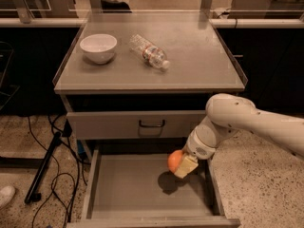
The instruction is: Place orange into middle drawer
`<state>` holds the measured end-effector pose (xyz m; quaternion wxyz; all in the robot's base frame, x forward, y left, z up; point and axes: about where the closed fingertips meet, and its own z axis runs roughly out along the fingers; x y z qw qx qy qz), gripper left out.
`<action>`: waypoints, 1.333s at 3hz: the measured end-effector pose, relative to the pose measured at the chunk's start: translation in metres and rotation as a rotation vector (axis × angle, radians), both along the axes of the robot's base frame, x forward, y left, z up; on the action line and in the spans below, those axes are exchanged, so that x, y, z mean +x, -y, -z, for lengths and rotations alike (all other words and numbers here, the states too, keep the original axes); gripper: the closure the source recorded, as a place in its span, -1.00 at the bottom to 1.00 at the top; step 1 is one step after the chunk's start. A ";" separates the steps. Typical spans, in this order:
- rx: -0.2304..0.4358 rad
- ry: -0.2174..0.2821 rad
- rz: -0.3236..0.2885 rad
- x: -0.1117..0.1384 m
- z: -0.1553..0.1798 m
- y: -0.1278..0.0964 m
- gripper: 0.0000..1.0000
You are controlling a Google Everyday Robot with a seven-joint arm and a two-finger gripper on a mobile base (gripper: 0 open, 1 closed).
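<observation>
Orange (173, 160) in claw (180, 165) over middle drawer (128, 189)

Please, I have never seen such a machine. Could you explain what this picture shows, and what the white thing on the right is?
The white thing is a robot arm. Its gripper, with two fingers, holds an orange above the open middle drawer, near its right wall. The single camera looks down from the front. On the cabinet top are a white bowl and a plastic bottle on its side. The drawer above, with a dark handle, is closed.
</observation>
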<state>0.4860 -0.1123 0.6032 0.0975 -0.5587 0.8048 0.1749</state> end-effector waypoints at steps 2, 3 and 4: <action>0.000 -0.085 0.076 -0.005 0.069 -0.009 1.00; -0.043 -0.164 0.115 -0.005 0.130 -0.014 1.00; -0.043 -0.163 0.100 -0.013 0.129 -0.019 1.00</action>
